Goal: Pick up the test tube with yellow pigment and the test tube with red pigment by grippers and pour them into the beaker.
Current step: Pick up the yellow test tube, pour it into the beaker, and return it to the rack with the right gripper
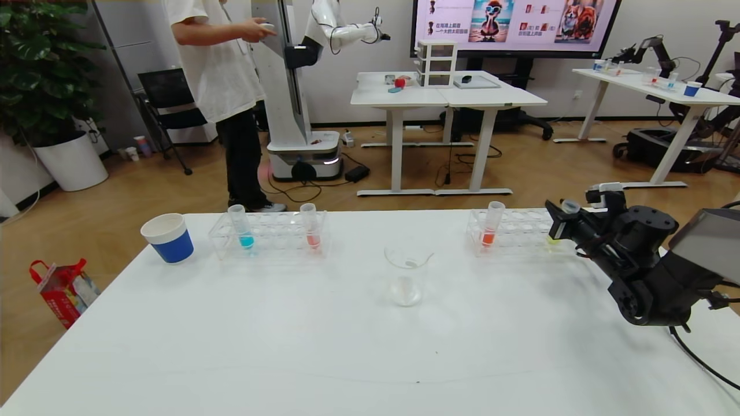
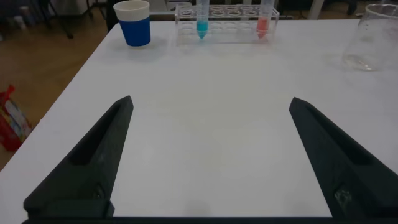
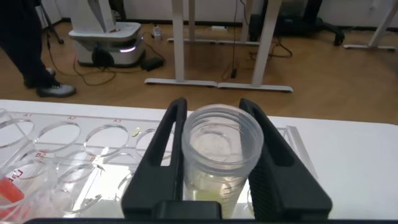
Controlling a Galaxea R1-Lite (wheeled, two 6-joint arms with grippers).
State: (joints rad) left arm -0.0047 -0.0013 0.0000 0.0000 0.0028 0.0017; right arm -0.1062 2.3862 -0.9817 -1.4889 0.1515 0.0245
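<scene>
My right gripper (image 1: 563, 222) is shut on the yellow-pigment test tube (image 1: 570, 207), which stands in the right end of the right clear rack (image 1: 514, 231). In the right wrist view the fingers (image 3: 168, 143) press both sides of the tube (image 3: 221, 155), with yellow-green liquid at its bottom. The red-pigment tube (image 1: 311, 228) stands in the left rack (image 1: 269, 234), and also shows in the left wrist view (image 2: 263, 18). The beaker (image 1: 406, 277) stands at the table's middle. My left gripper (image 2: 211, 101) is open and empty over bare table, out of the head view.
A blue-liquid tube (image 1: 245, 228) shares the left rack. A brighter orange-red tube (image 1: 491, 225) stands in the right rack. A blue-and-white paper cup (image 1: 169, 237) stands at the far left. A person and another robot stand beyond the table.
</scene>
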